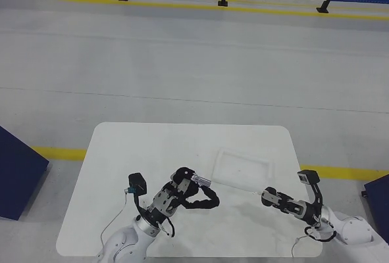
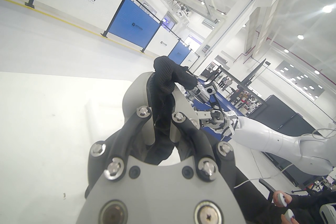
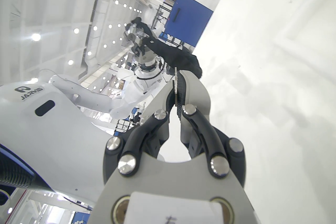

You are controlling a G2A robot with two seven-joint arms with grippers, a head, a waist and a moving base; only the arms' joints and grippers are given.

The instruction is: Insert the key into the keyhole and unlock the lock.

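the lock [image 1: 199,179] is the cable sort: a short, shiny metal barrel [image 2: 200,94] with a black woven-sleeved cable [image 1: 207,200] looping out of it. the left hand [image 2: 160,93] is pressed together on the black sleeve just behind the barrel. it holds the lock up off the white bench [image 1: 115,197], with the barrel end pointing across towards the other arm. i'd guess the barrel is the heavy, stiff part and the cable is springy and a bit squashy. a hold on the sleeve may let the barrel sag or twist once something pushes into it, so a grip nearer the metal would be steadier.

the key [image 3: 175,84] is a thin flat slip of bright metal, seen edge-on. the right hand [image 3: 177,78] pinches it, and its tip pokes just past the fingers. it looks light, rigid and slick, likely to pivot in the pads if it meets the barrel off-line. that hand hangs above the bench near the corner of a clear tray [image 1: 243,167], well apart from the lock. the keyhole is too small to make out.
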